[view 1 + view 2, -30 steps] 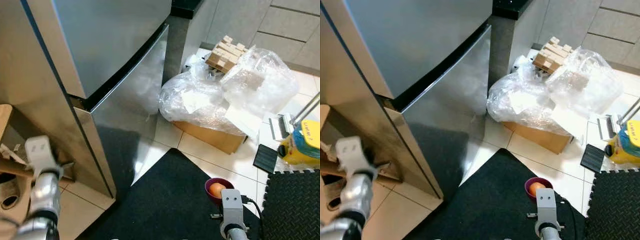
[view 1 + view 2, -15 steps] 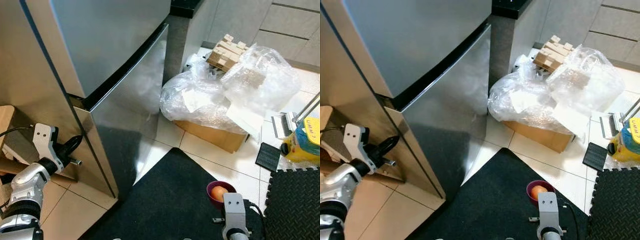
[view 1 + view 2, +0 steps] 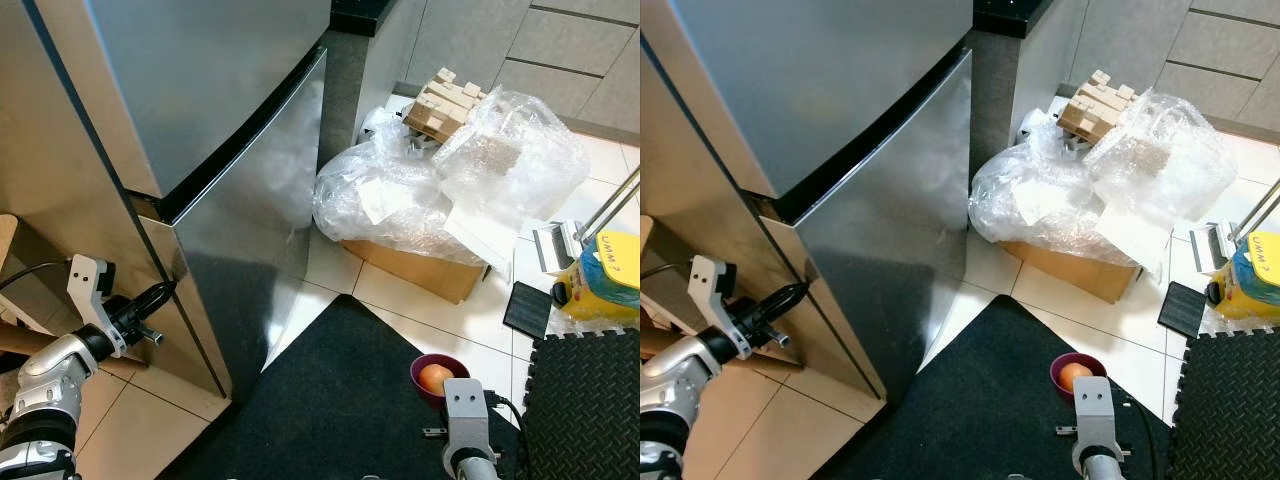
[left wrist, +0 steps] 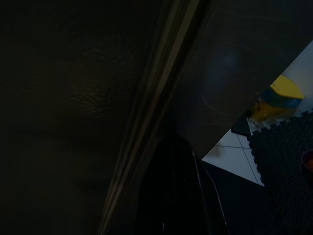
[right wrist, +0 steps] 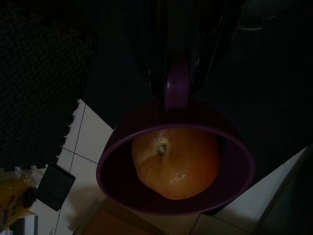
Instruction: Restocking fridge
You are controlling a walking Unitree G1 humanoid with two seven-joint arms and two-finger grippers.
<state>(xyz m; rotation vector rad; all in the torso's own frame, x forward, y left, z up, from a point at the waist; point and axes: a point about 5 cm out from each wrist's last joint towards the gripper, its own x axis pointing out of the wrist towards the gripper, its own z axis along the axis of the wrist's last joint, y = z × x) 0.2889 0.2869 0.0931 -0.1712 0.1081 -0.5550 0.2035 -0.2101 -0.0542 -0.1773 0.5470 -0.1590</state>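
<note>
Floor: pale tiles (image 3: 400, 300) with grey grout. Black mat (image 3: 340, 400) in foreground; black foam mat (image 3: 590, 400) with studded texture just beside it, robot's right. Grey cabinets (image 3: 480, 40) along the back. Cardboard box (image 3: 420, 270) on the tiles, heaped with clear plastic wrap (image 3: 450, 180) and wood blocks (image 3: 445, 100). Yellow cleaner (image 3: 605, 280) far right. Lighting even, daylight-like.
</note>
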